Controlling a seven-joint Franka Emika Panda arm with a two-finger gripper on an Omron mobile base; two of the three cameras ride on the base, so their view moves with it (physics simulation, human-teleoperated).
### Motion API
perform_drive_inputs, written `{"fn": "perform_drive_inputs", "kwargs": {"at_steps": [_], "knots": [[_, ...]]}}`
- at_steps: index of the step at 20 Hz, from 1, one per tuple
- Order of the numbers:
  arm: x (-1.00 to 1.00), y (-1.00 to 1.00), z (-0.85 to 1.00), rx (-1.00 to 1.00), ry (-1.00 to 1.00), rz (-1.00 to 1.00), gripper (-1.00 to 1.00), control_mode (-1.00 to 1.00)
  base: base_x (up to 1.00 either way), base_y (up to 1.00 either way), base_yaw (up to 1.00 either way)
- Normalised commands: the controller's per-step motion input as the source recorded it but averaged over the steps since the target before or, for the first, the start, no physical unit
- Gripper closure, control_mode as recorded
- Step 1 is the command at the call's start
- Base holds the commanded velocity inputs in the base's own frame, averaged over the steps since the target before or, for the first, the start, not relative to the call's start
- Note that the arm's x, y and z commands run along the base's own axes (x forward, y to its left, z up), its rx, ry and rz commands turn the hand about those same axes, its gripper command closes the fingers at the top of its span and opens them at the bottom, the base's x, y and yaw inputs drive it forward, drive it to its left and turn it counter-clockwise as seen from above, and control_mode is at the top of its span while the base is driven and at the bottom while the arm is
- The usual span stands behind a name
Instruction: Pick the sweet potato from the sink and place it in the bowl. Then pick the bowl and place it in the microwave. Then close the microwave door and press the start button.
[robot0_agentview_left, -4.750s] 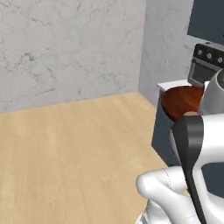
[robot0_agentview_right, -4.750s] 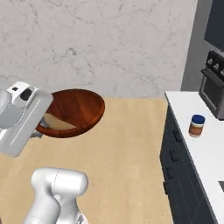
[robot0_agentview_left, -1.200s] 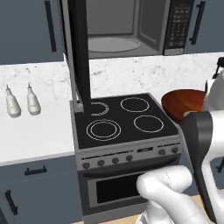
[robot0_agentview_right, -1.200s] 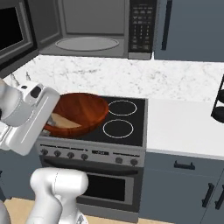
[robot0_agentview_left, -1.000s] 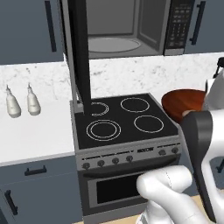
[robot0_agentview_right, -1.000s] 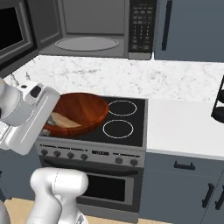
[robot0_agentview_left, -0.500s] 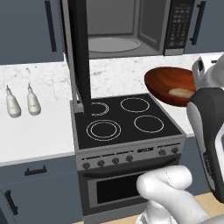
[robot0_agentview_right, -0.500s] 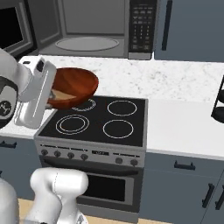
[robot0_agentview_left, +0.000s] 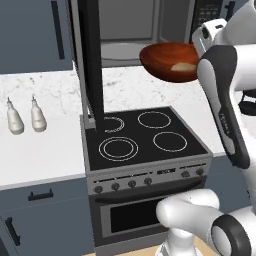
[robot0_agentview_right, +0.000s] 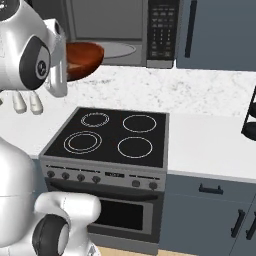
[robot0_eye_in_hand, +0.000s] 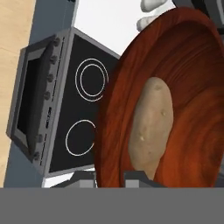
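The microwave (robot0_agentview_left: 145, 30) sits at the top centre of the left base view, above the stove (robot0_agentview_left: 145, 142), with its cavity exposed and a pale turntable inside. Its door (robot0_agentview_left: 91, 60) hangs wide open, seen edge-on as a tall dark slab at upper centre-left of that view. In the right base view the microwave (robot0_agentview_right: 120, 30) fills the top centre, its button panel (robot0_agentview_right: 161, 30) on the right of the opening.

The stove is the black four-ring cooktop at mid-frame, with a knob row and oven window below. White marbled counter (robot0_agentview_left: 40, 150) lies on both sides of it.

The bowl (robot0_agentview_left: 170, 61) is in the air at upper right of the left base view, in front of the microwave opening and above the back of the stove. In the right base view the bowl (robot0_agentview_right: 82, 60) shows at upper left, partly behind the white arm.

The potato (robot0_eye_in_hand: 151, 127) lies inside the bowl (robot0_eye_in_hand: 192, 74), at centre of the hand view; it looks pale tan.

The gripper (robot0_eye_in_hand: 109, 177) is clamped on the bowl's near rim, at the bottom of the hand view, one finger (robot0_eye_in_hand: 140, 177) inside and one outside.

Two small white bottles (robot0_agentview_left: 23, 116) stand on the counter at mid-left.
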Motion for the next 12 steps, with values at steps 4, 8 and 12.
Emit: {"fn": "perform_drive_inputs", "kwargs": {"at_steps": [4, 8, 12], "knots": [[1.0, 0.21, 0.27, -0.17, -0.08, 0.05, 1.0, -1.0, 0.0, 0.0, 0.0], [1.0, 0.24, -0.01, -0.09, 0.0, 0.0, 1.0, -1.0, 0.0, 0.0, 0.0], [1.0, 0.12, -0.12, -0.03, 0.0, -0.01, 1.0, -1.0, 0.0, 0.0, 0.0]]}}
